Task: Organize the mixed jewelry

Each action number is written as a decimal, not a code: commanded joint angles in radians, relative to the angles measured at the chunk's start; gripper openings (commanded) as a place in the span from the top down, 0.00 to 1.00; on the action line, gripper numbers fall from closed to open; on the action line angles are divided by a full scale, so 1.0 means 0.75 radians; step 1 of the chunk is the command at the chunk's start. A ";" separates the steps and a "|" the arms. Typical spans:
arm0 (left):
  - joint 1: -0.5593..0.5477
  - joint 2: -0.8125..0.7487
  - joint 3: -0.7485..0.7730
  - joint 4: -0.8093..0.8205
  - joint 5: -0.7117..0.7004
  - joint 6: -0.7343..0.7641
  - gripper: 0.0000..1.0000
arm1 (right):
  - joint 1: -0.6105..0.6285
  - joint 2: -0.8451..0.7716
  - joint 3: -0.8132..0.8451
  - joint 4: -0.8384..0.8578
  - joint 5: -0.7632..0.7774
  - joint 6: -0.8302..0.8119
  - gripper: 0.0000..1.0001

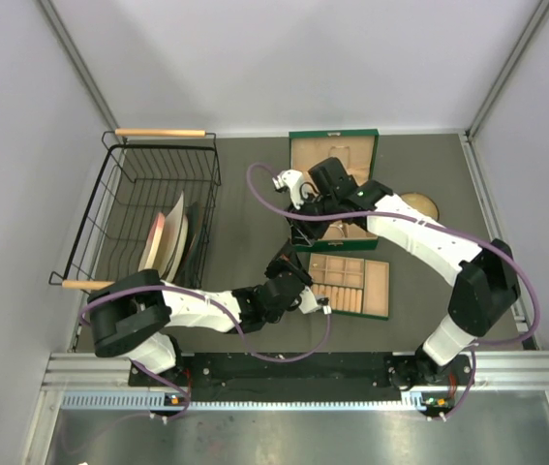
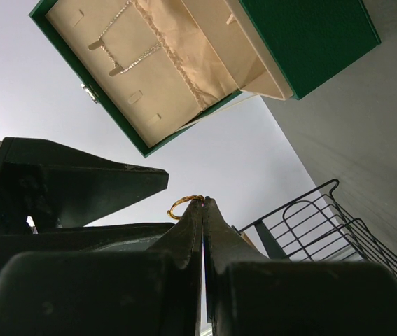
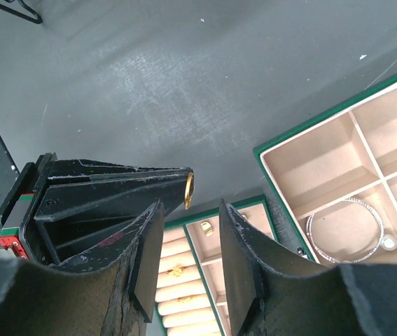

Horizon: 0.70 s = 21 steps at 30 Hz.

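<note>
My left gripper (image 2: 204, 201) is shut on a thin gold ring (image 2: 183, 205), pinched at its very tips and held in the air. In the right wrist view the ring (image 3: 188, 189) stands on edge at the tip of the left gripper (image 3: 181, 179), just above and left of the gap of my open right gripper (image 3: 191, 213). The right fingers (image 3: 144, 241) do not touch it. In the top view both grippers meet near the table's middle, left (image 1: 291, 263) below right (image 1: 303, 232). More gold rings (image 3: 177, 269) sit in the tray's roll slots below.
A green tray insert (image 1: 379, 289) lies at the near right. The open green jewelry box (image 1: 298, 155) stands behind it, with a silver bracelet (image 3: 345, 227) in a compartment and a chain (image 2: 131, 56) on its lid. A wire basket (image 1: 119, 184) with plates is at left, a round wooden stand (image 1: 421, 205) at right.
</note>
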 commanded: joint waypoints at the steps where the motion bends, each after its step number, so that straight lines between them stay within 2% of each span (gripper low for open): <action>1: -0.007 -0.046 0.042 0.026 -0.008 -0.018 1.00 | 0.026 0.027 0.034 0.055 0.010 0.007 0.62; 21: -0.019 -0.048 0.038 0.026 -0.008 -0.018 1.00 | 0.042 0.062 0.061 0.065 0.025 0.009 0.89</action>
